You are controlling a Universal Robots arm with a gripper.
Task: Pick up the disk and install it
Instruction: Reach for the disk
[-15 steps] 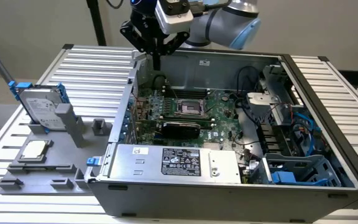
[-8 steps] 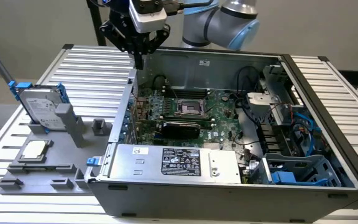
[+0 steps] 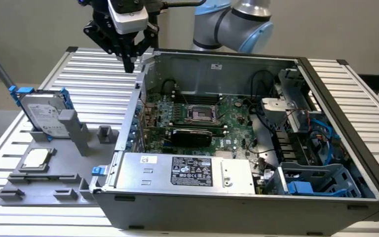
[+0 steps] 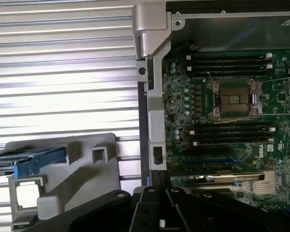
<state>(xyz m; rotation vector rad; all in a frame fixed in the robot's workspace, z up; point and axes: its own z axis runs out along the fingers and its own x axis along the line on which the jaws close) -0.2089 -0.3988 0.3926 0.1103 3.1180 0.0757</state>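
One disk (image 3: pixel 43 114) stands on end, leaning slightly, long axis near-upright.

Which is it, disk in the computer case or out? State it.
Out. The disk stands on edge in the grey fixture, outside the open case at the exterior view's left.

The disk (image 3: pixel 45 116) is showing silver-grey with a white label and blue frame. The tabletop (image 3: pixel 91 69) is gleaming in pale stripes, the circuit board (image 3: pixel 232 116) showing green.
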